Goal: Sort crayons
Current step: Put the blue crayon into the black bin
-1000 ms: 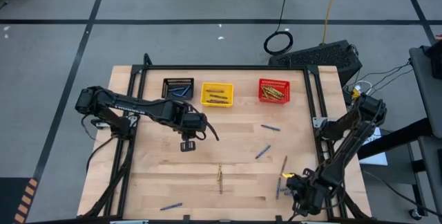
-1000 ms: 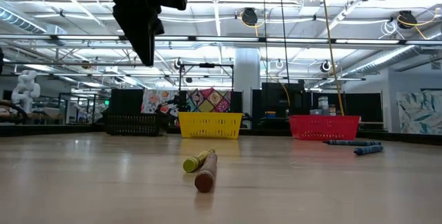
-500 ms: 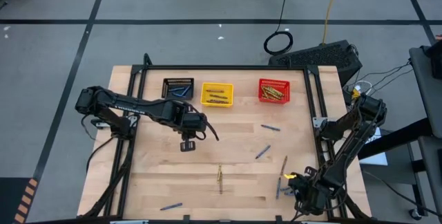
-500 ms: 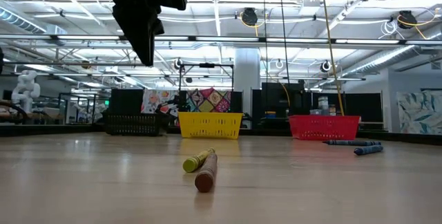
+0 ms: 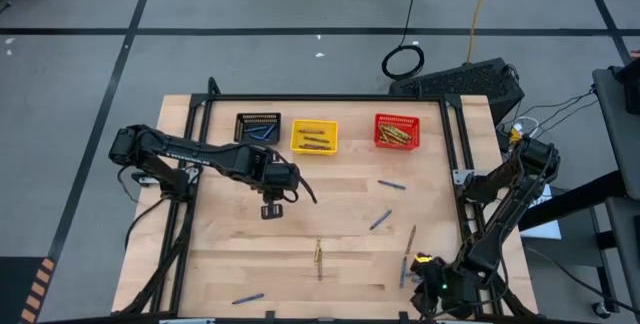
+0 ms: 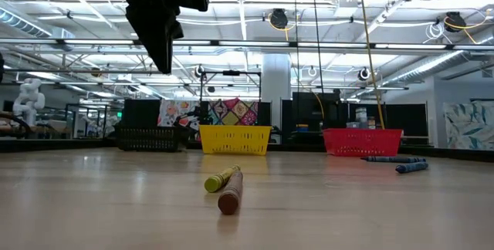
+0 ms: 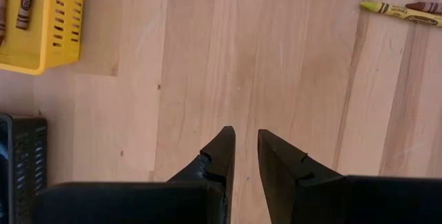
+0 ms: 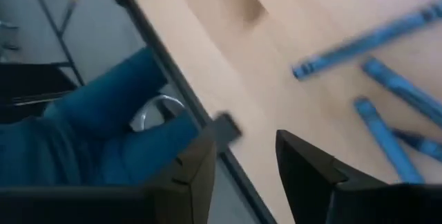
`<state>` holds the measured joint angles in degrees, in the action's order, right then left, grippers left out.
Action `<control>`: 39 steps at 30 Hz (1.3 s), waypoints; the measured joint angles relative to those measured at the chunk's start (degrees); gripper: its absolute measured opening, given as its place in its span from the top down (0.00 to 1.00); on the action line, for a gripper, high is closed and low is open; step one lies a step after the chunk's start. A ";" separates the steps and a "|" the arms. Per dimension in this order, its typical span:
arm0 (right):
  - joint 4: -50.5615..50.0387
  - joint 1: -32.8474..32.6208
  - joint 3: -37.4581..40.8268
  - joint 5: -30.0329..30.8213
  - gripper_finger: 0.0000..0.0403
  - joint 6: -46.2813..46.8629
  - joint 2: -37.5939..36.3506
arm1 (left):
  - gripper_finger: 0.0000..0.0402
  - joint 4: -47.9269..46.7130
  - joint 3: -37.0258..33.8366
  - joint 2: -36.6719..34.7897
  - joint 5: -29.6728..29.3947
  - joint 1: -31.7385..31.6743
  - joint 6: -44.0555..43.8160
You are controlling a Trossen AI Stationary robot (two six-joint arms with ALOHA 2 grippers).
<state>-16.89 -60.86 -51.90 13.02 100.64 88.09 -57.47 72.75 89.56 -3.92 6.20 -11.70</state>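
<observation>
Loose crayons lie flat on the wooden table: blue ones [image 5: 391, 184] [image 5: 380, 220] [image 5: 248, 299], a tan one [image 5: 412, 236], and an olive and a brown one [image 5: 319, 257] side by side. More crayons lie in the black basket [image 5: 258, 127], the yellow basket [image 5: 314, 136] and the red basket [image 5: 397, 132] along the far edge. My left gripper [image 5: 272, 207] [image 7: 246, 135] hangs over bare wood left of centre, pointing down, with a narrow gap and nothing in it. My right gripper [image 5: 428, 272] [image 8: 248, 148] stands open at the near right corner beside several blue crayons [image 8: 366, 41].
In the right wrist view the table's dark edge rail [image 8: 181, 86] runs just beyond my fingers, with something blue [image 8: 103, 134] past it off the table. The low view shows the olive crayon [image 6: 220, 179] and the brown crayon [image 6: 230, 196] close to the near edge.
My right gripper has turned and tipped while shifting and rising a little at the near right corner, staying open. The crayons have not moved.
</observation>
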 joint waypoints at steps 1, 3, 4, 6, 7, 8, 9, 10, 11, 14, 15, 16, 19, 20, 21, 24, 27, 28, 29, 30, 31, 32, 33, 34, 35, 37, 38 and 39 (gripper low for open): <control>0.27 0.00 0.00 1.04 0.65 -0.95 0.00 | 0.85 0.00 0.00 0.00 0.00 0.00 0.00; -0.85 0.00 0.00 2.87 0.65 -1.30 0.19 | 0.85 0.00 0.00 0.00 0.00 0.00 -0.02; -1.62 0.00 0.00 3.25 0.65 -1.32 0.65 | 0.85 0.00 0.00 0.00 0.00 0.00 -0.02; -2.84 -0.09 0.00 1.81 0.65 -1.67 2.10 | 0.85 0.00 0.00 0.00 0.00 0.00 0.00; -3.07 -0.11 0.00 0.00 0.65 -1.83 3.03 | 0.85 0.00 0.00 0.00 0.00 0.00 0.00; -2.78 -0.13 0.02 -2.08 0.65 -1.94 4.01 | 0.85 0.00 0.00 0.00 -0.01 0.00 0.00; -2.13 -0.13 0.02 -4.55 0.65 -2.02 4.91 | 0.85 0.00 0.00 0.00 0.00 0.00 -0.02; -1.14 -0.15 0.02 -6.42 0.65 -2.52 5.71 | 0.85 0.00 0.00 0.00 0.00 0.00 -0.02; -0.60 -0.23 -0.18 -7.62 0.65 -3.01 6.33 | 0.85 -0.02 0.00 0.00 -0.01 0.00 0.00; -2.35 -0.39 -3.21 -8.62 0.65 -6.52 7.50 | 0.85 0.02 0.00 0.00 0.00 0.00 0.00; -3.82 -0.39 -4.43 -8.60 0.65 -7.84 7.54 | 0.85 0.04 0.00 0.00 0.00 0.00 0.00; -5.99 -0.39 -5.72 -8.55 0.65 -8.97 7.54 | 0.85 0.09 0.00 0.00 0.00 0.00 0.00; -16.52 -0.39 -9.73 -8.36 0.65 -10.10 7.58 | 0.85 0.64 0.00 0.00 -0.02 0.00 0.02; -20.53 -0.39 -10.84 -8.37 0.65 -9.88 7.58 | 0.85 0.99 0.00 0.00 -0.01 0.00 0.01; -24.04 -0.39 -11.56 -8.46 0.65 -9.29 7.58 | 0.85 1.39 0.00 0.00 0.00 0.00 0.02; -28.65 -0.74 -11.82 -8.57 0.65 -8.19 7.65 | 0.85 1.77 0.00 0.00 -0.01 0.00 0.02; -28.06 -1.09 -11.87 -8.68 0.65 -8.37 8.07 | 0.85 1.68 0.00 0.00 -0.01 0.00 0.02; -28.14 -1.13 -11.88 -8.77 0.65 -8.37 8.41 | 0.85 1.68 0.00 0.00 -0.02 0.00 0.04; -28.42 -1.22 -11.89 -8.95 0.65 -8.38 8.79 | 0.85 1.68 0.00 0.00 0.00 0.00 0.04; -28.54 -1.29 -11.89 -9.76 0.65 -8.55 9.25 | 0.85 1.68 0.00 0.00 0.00 0.00 0.04; -28.70 -1.29 -11.87 -10.24 0.65 -8.78 9.66 | 0.85 1.68 0.00 0.00 0.00 0.00 0.07; -28.90 -1.29 -11.87 -10.34 0.65 -8.89 10.24 | 0.85 1.68 0.00 0.00 -0.02 0.00 0.07; -29.07 -1.29 -11.87 -10.62 0.65 -9.19 10.89 | 0.85 1.68 0.00 0.00 -0.02 0.00 0.07; -29.28 -1.29 -11.87 -11.42 0.65 -9.70 11.52 | 0.85 1.68 0.00 0.00 -0.02 0.00 0.07; -29.80 -1.29 -11.87 -11.65 0.65 -9.89 12.17 | 0.85 1.68 0.00 0.00 -0.02 0.00 0.07; -30.91 -1.29 -11.85 -11.66 0.65 -9.88 12.79 | 0.85 1.68 0.00 0.00 -0.02 0.00 0.07; -31.53 -1.29 -11.85 -11.66 0.65 -9.88 12.90 | 0.85 1.67 0.00 0.00 -0.02 0.00 0.06; -32.08 -1.29 -11.85 -11.66 0.65 -9.88 12.90 | 0.85 1.66 0.00 0.00 -0.02 0.00 0.04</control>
<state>-48.97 -62.15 -63.75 1.37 90.76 100.99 -55.81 72.75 89.56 -3.95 6.20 -11.66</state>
